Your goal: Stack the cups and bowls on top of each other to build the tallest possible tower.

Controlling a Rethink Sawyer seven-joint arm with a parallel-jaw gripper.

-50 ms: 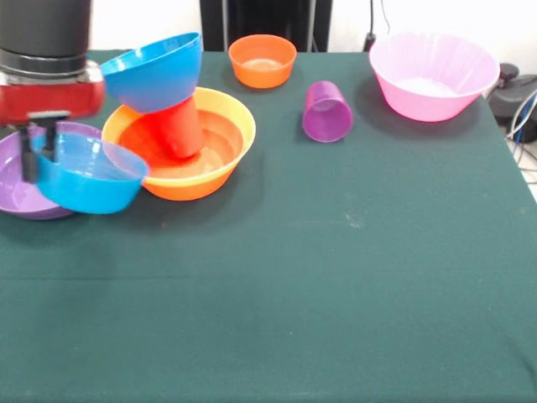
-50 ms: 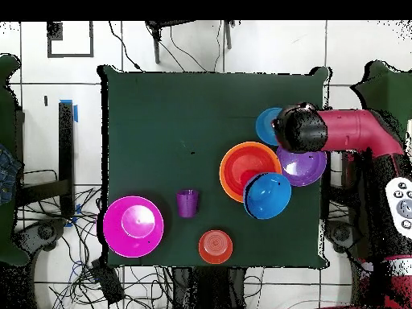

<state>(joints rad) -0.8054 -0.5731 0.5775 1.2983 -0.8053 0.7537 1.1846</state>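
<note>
My gripper (image 1: pixel 39 156) is at the left, shut on the rim of a blue bowl (image 1: pixel 88 175) that tilts over the edge of a purple bowl (image 1: pixel 17 191). The tower's base, the large orange bowl (image 1: pixel 231 113), holds a red-orange shallow bowl (image 1: pixel 216 144). In it leans an upturned red cup (image 1: pixel 179 128), and a second blue bowl (image 1: pixel 155 71) sits tilted on top. From overhead, the arm's wrist (image 2: pixel 294 129) hides the gripper above the held blue bowl (image 2: pixel 268 127). The tower's blue bowl (image 2: pixel 267 195) overlaps the orange bowl (image 2: pixel 233 157).
A purple cup (image 1: pixel 325 111) lies on its side mid-table. A small orange bowl (image 1: pixel 263 60) stands near the far edge, and a large pink bowl (image 1: pixel 434 74) sits at the far right. The green cloth's near half holds nothing.
</note>
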